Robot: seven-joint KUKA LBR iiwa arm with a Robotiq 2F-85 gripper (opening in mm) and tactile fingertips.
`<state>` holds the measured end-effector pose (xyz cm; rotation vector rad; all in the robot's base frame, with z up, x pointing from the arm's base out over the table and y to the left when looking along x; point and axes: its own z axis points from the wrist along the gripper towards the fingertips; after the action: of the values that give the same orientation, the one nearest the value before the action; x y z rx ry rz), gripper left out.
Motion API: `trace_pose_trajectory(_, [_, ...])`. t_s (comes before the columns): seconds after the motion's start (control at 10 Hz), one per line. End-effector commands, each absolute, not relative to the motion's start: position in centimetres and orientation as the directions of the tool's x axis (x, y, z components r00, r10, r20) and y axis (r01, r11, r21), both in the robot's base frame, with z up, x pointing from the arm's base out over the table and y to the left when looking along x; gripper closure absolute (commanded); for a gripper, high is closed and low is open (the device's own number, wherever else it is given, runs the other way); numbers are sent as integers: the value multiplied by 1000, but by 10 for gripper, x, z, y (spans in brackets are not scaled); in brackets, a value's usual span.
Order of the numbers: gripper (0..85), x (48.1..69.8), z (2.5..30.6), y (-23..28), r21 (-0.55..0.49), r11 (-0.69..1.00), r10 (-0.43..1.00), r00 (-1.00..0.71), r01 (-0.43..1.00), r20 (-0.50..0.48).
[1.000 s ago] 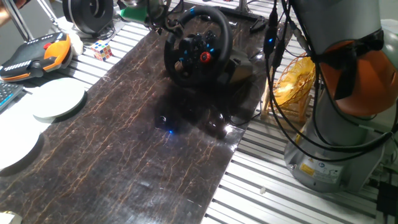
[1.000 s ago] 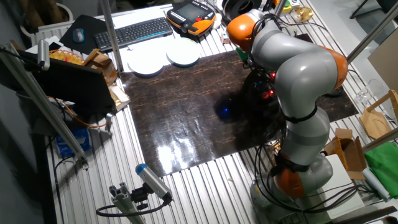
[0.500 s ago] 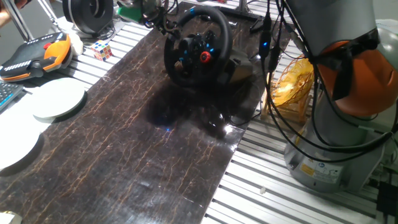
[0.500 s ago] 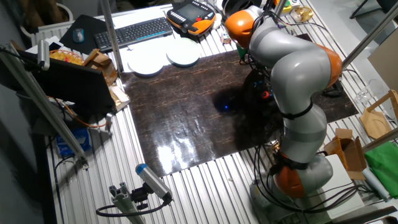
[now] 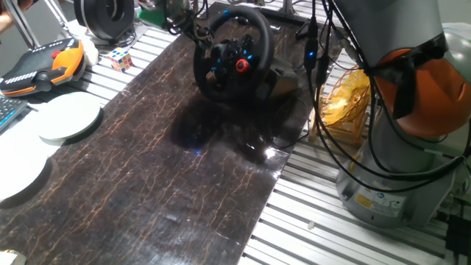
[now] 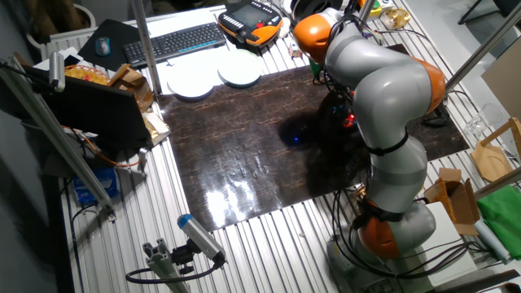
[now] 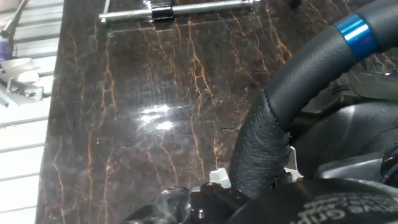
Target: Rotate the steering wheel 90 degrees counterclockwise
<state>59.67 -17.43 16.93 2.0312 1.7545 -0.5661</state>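
Steering wheel [image 5: 234, 55], black with blue-lit hub buttons and a red knob, stands on its base at the upper centre of one fixed view, at the far end of a dark marbled mat [image 5: 169, 169]. Judging from the hand view, the gripper [image 5: 182, 22] sits right against the rim's upper left, the leather rim filling the lower right of that frame with its blue stripe at upper right. The jaws are part shut and seem to clasp the rim. The turn looks barely begun; next would come sweeping the rim counterclockwise along its arc. Around the mat lie slatted metal table [image 5: 309, 221], two white plates [image 6: 207, 77], a keyboard [image 6: 175, 41] and an orange-and-black pendant [image 5: 40, 62].
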Motion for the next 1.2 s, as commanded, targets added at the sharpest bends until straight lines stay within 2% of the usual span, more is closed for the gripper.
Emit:
trace_pose_trajectory(0.0, [507, 595, 168, -173, 29, -115, 831, 113, 993, -546])
trace_pose_trajectory(0.2, [843, 592, 162, -167, 30, -88, 830, 90, 996, -551])
trace_pose_trajectory(1.1, [843, 587, 143, -142, -45, 9, 851, -31, 999, -525])
